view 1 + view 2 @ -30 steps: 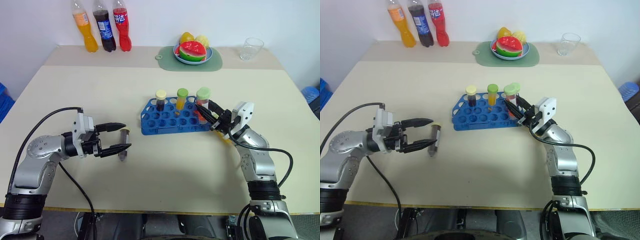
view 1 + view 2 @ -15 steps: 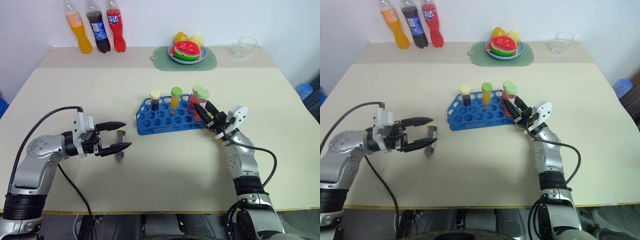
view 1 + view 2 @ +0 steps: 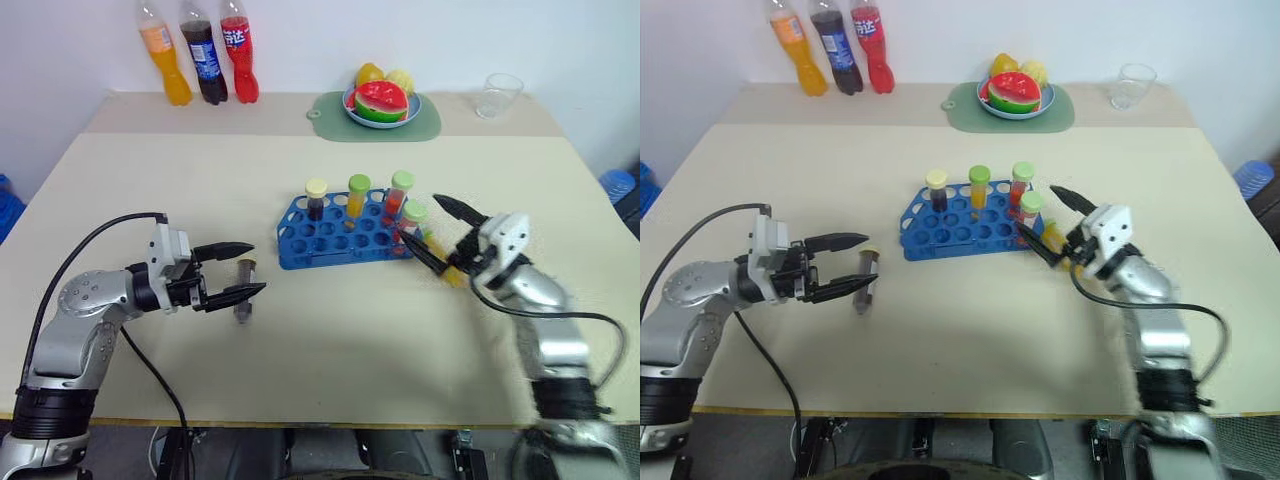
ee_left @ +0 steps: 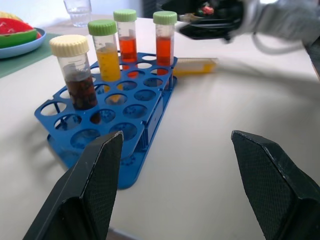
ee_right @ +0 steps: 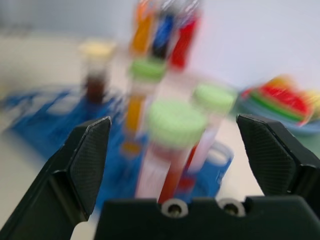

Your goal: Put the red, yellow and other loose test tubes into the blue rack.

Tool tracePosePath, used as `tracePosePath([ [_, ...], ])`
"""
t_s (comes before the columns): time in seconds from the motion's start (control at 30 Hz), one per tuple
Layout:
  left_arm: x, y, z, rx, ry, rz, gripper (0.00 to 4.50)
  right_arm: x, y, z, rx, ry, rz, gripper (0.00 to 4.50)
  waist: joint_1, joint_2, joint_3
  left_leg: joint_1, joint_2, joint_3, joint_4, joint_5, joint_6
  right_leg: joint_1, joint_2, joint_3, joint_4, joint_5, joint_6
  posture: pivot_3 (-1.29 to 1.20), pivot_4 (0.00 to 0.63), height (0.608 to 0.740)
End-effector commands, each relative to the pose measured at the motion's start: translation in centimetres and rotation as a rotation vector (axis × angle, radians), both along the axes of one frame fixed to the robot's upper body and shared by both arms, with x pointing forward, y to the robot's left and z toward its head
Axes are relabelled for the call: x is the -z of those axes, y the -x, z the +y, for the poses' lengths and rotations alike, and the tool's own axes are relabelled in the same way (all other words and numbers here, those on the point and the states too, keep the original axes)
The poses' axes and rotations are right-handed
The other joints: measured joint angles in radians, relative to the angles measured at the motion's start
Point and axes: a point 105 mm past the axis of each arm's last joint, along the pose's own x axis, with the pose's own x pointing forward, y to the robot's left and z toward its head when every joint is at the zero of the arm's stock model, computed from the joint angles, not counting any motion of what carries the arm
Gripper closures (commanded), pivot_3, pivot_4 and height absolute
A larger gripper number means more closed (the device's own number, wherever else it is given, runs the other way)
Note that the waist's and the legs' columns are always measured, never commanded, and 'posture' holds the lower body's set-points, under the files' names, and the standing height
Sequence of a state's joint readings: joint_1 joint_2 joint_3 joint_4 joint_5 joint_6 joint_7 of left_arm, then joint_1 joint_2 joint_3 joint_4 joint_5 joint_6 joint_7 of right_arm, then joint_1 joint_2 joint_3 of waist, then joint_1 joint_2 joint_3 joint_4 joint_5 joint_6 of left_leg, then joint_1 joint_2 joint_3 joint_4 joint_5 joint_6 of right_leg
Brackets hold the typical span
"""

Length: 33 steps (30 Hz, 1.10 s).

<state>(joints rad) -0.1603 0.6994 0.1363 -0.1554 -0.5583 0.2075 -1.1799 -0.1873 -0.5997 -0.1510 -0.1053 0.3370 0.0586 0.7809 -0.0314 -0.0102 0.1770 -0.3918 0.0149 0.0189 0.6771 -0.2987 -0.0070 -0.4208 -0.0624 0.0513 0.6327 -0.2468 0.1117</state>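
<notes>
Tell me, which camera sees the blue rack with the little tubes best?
The left wrist view. There the blue rack is close and sharp, so you can count its holes and four standing tubes. Both eye views show it small, mid-table. The right wrist view shows it blurred behind a green-capped tube.

The blue rack holds a cream-capped dark brown tube, a green-capped yellow tube and two green-capped red-orange tubes.

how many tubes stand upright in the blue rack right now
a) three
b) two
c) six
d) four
d) Four capped tubes stand in the rack: a brown one, a yellow one and two red ones.
</notes>
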Motion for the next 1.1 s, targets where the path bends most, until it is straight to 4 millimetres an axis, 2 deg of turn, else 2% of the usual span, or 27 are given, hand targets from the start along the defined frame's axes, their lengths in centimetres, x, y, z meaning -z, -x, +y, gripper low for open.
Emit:
tracePosePath([
  [0.03, -0.7, 0.1, -0.2, 0.016, 0.007, -0.039, 0.92, -1.5, 1.3, -1.1, -0.004, 0.063, 0.143, 0.07, 0.001, 0.0, 0.0, 0.0, 0.0, 0.0, 0.0, 0.0, 0.0, 0.0, 0.0, 0.0, 0.0, 0.0, 0.0, 0.0, 0.15, 0.74],
  [0.17, -0.6, 0.0, -0.4, 0.028, 0.01, -0.036, 0.92, -0.3, 0.5, -3.6, 0.134, 0.182, 0.371, 0.07, -0.003, -0.001, -0.001, 0.001, 0.0, 0.001, 0.001, 0.0, 0.0, 0.001, 0.002, 0.001, -0.001, -0.002, -0.004, 0.0, 0.15, 0.74],
  [0.3, -0.5, -0.1, -0.5, 0.038, 0.011, -0.034, 0.92, 0.7, -1.2, -4.9, 0.236, 0.207, 0.569, 0.07, -0.01, -0.001, -0.001, 0.001, 0.0, 0.001, 0.001, 0.0, 0.0, 0.0, 0.001, 0.001, -0.001, -0.002, -0.004, 0.0, 0.15, 0.74],
  [0.53, -0.5, 0.3, -0.6, 0.053, 0.002, -0.032, 0.92, 1.3, -4.7, -3.7, 0.278, 0.161, 0.742, 0.07, -0.01, -0.001, 0.0, -0.002, 0.0, 0.002, 0.001, 0.0, 0.001, -0.003, 0.002, 0.001, -0.001, 0.0, 0.0, 0.0, 0.15, 0.74],
  [0.6, -0.5, 0.4, -0.6, 0.051, 0.0, -0.033, 0.92, 1.4, -4.9, -3.0, 0.254, 0.156, 0.781, 0.07, -0.01, -0.001, 0.0, -0.002, 0.0, 0.002, 0.001, 0.0, 0.001, -0.003, 0.002, 0.001, -0.001, 0.0, 0.0, 0.0, 0.15, 0.74],
  [0.77, -0.6, 0.6, -0.3, 0.032, 0.0, -0.036, 0.92, 3.8, -5.0, -2.3, 0.234, 0.274, 0.86, 0.07, -0.005, -0.001, 0.0, -0.003, 0.0, 0.002, 0.001, 0.0, 0.001, -0.003, 0.001, 0.001, -0.001, 0.0, 0.0, 0.0, 0.15, 0.74],
  [0.87, -0.6, 0.8, -0.3, 0.025, 0.0, -0.037, 0.92, 5.0, -5.0, -2.6, 0.241, 0.346, 0.873, 0.95, -0.008, -0.002, -0.001, -0.003, 0.0, 0.002, 0.001, 0.0, 0.001, -0.003, 0.0, 0.001, -0.001, 0.0, 0.0, 0.0, 0.15, 0.74],
  [1.03, -0.6, 1.0, -0.3, 0.017, 0.0, -0.034, 0.92, 6.2, -4.6, -3.6, 0.234, 0.48, 0.856, 3.4, -0.007, -0.003, -0.002, -0.003, 0.0, 0.002, 0.001, 0.0, 0.001, -0.003, 0.001, 0.0, -0.001, 0.0, 0.0, 0.0, 0.15, 0.74],
  [1.1, -0.6, 1.0, -0.3, 0.016, 0.001, -0.033, 0.92, 6.1, -4.5, -4.0, 0.231, 0.525, 0.829, 3.4, -0.005, -0.004, -0.002, -0.003, 0.0, 0.002, 0.001, 0.0, 0.001, -0.003, 0.001, 0.0, -0.001, 0.0, 0.0, 0.0, 0.15, 0.74],
])
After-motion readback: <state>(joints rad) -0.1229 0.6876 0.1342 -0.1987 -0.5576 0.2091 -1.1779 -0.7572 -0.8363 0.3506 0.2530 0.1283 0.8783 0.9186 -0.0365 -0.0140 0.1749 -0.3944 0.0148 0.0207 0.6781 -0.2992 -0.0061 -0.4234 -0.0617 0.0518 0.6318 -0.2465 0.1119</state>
